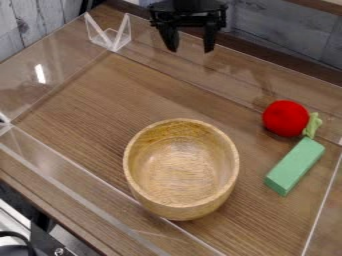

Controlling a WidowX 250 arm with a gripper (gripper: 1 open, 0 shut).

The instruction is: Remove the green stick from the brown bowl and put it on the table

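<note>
The green stick (295,166), a mint-green flat bar, lies flat on the table (120,100) at the right, just outside the brown bowl (182,167). The light wooden bowl sits near the front middle and holds nothing. My gripper (187,41) hangs at the top centre, far behind the bowl, its two dark fingers spread open with nothing between them.
A red ball (283,117) with a small yellow-green piece (313,126) rests right behind the stick. Low clear acrylic walls (107,34) edge the tabletop, with a folded corner at the back left.
</note>
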